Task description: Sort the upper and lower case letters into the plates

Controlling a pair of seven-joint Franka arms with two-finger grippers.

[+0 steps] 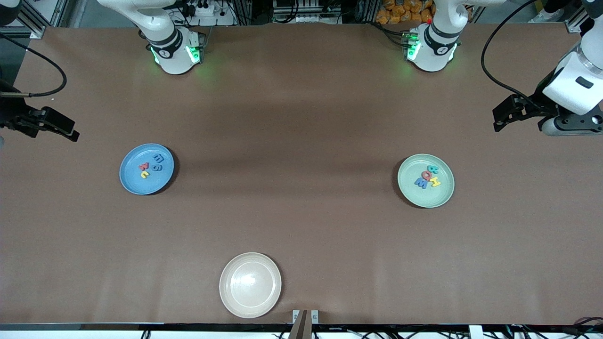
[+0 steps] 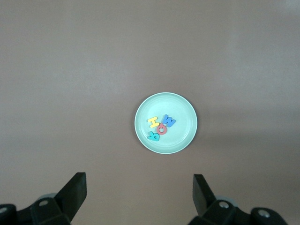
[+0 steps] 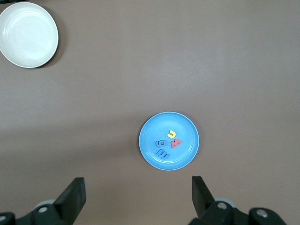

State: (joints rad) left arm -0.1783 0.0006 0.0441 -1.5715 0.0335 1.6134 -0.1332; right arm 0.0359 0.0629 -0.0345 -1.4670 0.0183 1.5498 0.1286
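- Brown covering is seen over the whole table [image 1: 301, 117], and three plates are set on it.
- The left end effector [image 2: 139, 192] is held high at the left arm's end of the table, with its two black fingers [image 2: 75, 192] spread wide and nothing between them.
- The pale mint green plate [image 2: 183, 112] is seen below this end effector, out ahead of its fingertips and well apart from them.
- Four letters are lying close together in the mint plate: a yellow H [image 2: 153, 122], a blue W [image 2: 169, 122], a red O [image 2: 161, 129] and a teal R [image 2: 153, 136]. They are touching or almost touching each other.
- The right end effector [image 3: 138, 194] is held high at the right arm's end of the table, also released, with empty fingers [image 3: 75, 197] standing wide apart.
- The sky blue plate [image 3: 187, 129] is seen below it, ahead of its fingertips and well apart from them.
- Four letters are lying in the blue plate: a yellow u [image 3: 171, 135], a red m [image 3: 176, 143], and two blue letters [image 3: 161, 149] just beside them, whose shapes cannot be read with certainty.
- A cream-beige plate [image 1: 231, 301] is placed nearest to the front camera, far from both end effectors, and no letter is in it.
- No letter is seen on the bare table.
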